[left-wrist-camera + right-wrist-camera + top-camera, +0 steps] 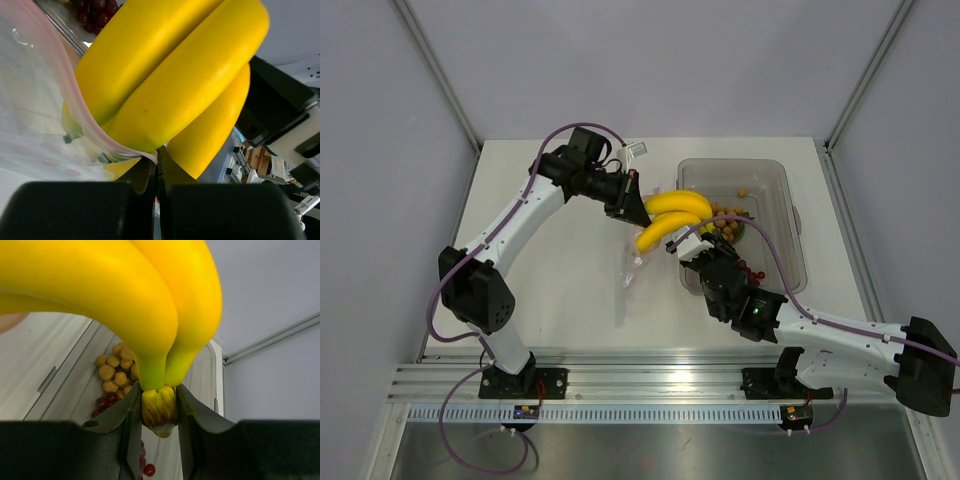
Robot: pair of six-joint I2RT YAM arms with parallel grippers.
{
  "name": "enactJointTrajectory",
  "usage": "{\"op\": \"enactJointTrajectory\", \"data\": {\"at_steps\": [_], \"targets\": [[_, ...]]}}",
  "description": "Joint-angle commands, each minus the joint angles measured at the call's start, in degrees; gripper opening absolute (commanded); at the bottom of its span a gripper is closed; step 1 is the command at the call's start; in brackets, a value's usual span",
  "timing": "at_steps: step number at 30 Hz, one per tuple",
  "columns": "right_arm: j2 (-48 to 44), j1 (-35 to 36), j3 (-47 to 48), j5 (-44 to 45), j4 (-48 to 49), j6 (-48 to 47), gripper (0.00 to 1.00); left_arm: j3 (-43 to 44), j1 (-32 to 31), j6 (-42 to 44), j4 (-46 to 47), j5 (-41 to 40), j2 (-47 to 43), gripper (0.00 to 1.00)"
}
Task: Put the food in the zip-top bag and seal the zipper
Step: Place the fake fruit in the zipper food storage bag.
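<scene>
1. Left hand [157,167]: I read the fingers as pressed together on the pink zipper strip [86,114] of the bag [630,262]. This grip holds that edge of the bag up. The rest of the bag trails down from it toward the desk [560,290].

2. Right hand [159,407]: the two fingers pinch the brown stem of the bananas [125,300]. The bunch sticks out beyond the fingertips.

3. Bananas: they are held clear of the desk, between the bag and the tray [792,215], with their far ends at the bag's mouth. In the left wrist view the zipper strip curves across the lower ends of the bunch, and yellow shows through the dotted film below it. I take the tips to be just inside the mouth, but the view is too close to confirm this.

4. Tray: it sits on the desk just to the right of the bag. It holds the cluster of tan fruits [728,225] near its middle. The dark red grapes [752,270] lie toward its near end, close to the right hand.
</scene>
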Motion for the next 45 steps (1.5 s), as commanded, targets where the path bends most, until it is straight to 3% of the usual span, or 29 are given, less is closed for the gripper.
{"op": "enactJointTrajectory", "data": {"at_steps": [1, 11, 15, 27, 33, 45], "targets": [[0.48, 1.35, -2.49, -8.94, 7.84, -1.18, 0.0, 3.7, -1.67, -2.15, 2.78, 6.0, 0.33, 0.0], [-5.49, 1.7, -5.13, -6.82, 9.15, -6.28, 0.0, 3.44, -1.23, -2.85, 3.3, 6.44, 1.3, 0.0], [-6.2, 1.79, -5.13, -5.25, 8.45, -13.2, 0.0, 3.0, -1.14, -3.99, 4.45, 6.88, 1.04, 0.0], [-0.22, 1.88, -4.43, -4.8, 7.05, -17.44, 0.0, 5.29, -1.14, -5.14, 4.1, 7.93, 1.56, 0.0], [4.09, 2.05, -5.83, -1.9, 11.88, -25.61, 0.0, 4.49, -1.05, -5.14, 4.1, 8.11, 1.39, 0.0], [-1.54, 1.96, -8.56, 0.56, 9.6, -24.83, 0.0, 1.86, -0.17, -4.08, 4.01, 8.72, 0.07, 0.0]]}}
